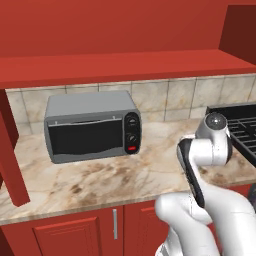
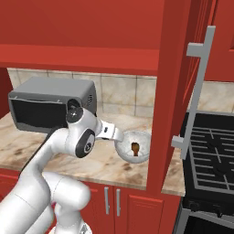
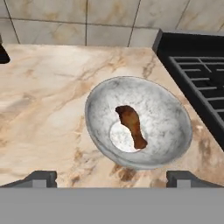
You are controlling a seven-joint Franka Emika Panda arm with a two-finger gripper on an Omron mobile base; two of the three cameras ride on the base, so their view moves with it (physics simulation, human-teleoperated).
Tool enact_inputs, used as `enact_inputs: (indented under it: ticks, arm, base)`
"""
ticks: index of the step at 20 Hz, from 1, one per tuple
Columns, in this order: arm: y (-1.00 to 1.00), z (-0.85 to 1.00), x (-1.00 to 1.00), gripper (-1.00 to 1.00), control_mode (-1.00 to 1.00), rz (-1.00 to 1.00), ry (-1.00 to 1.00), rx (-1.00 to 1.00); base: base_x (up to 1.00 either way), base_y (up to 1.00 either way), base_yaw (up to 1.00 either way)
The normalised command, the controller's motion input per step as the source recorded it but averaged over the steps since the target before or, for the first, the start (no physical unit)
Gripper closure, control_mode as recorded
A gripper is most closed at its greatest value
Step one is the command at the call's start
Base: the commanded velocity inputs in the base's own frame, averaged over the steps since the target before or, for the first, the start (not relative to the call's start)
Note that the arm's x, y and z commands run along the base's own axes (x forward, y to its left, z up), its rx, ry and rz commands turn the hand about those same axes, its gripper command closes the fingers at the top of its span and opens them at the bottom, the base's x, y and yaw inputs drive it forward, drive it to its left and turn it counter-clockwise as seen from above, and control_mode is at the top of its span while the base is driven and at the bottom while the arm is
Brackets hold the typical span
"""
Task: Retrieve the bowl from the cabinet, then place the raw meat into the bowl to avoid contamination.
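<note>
The gray stone-like bowl [image 3: 168,114] stands on the marble counter next to the stove, and it shows in the right base view too [image 2: 142,139]. The raw meat [image 3: 131,124], a small brown drumstick, lies inside it with its bone end toward the rim [image 2: 135,148]. My gripper [image 3: 113,177] hovers just above the bowl's near side, open wide, with nothing between its fingertips [image 3: 42,177]. In the right base view the gripper [image 2: 116,135] sits at the bowl's left edge. The red cabinet [image 2: 176,91] has its door swung open over the counter.
A gray toaster oven [image 1: 92,125] stands at the back left of the counter [image 1: 100,180]. The black stove [image 2: 215,155] lies right of the bowl. The open door's long silver handle [image 2: 197,87] hangs close by on the right.
</note>
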Motion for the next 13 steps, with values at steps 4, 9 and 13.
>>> enact_inputs:
  ticks: [4, 9, 13]
  arm:
    - [0.54, 0.12, -0.41, -1.0, -1.0, -0.08, 0.1, 0.26]
    - [0.51, 0.17, -0.58, -1.0, -1.0, -0.02, 0.16, 0.24]
    - [0.37, 0.12, -0.54, -1.0, -1.0, 0.0, 0.18, 0.13]
  base:
    - [0.0, 0.0, 0.0]
    - [0.0, 0.0, 0.0]
    - [0.0, 0.0, 0.0]
